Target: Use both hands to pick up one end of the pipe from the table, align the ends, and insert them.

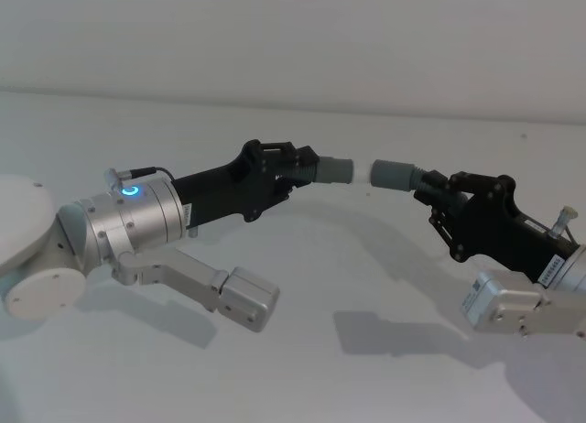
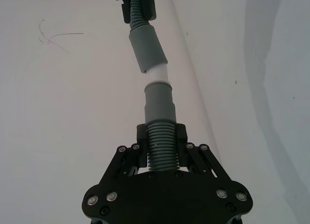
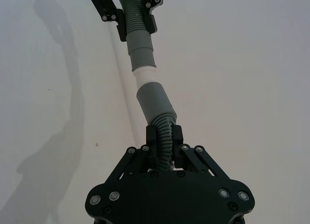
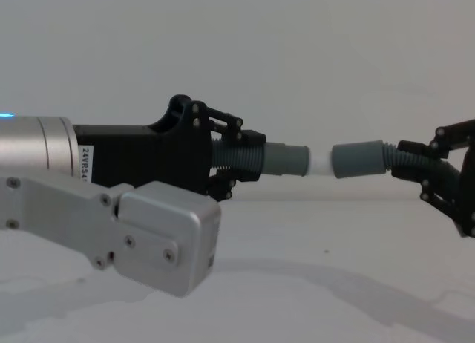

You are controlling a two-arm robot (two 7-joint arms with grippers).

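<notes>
pipe halves held nose to nose above the white table (image 1: 275,350), cuffs nearly joined.
each dark-grey hose piece is ribbed with a smooth grey cuff; the left piece (image 1: 322,169) shows a narrow white tip (image 4: 320,163) bridging the small gap into the right piece (image 1: 401,176). the left arm reaches in from 9 o'clock in the head view, its left gripper (image 1: 291,162) clamped on the ribbed body just behind the cuff. the right arm comes from 4 o'clock, its right gripper (image 1: 441,192) pinched narrow on the other hose's ribs, cuff angled slightly off line.
</notes>
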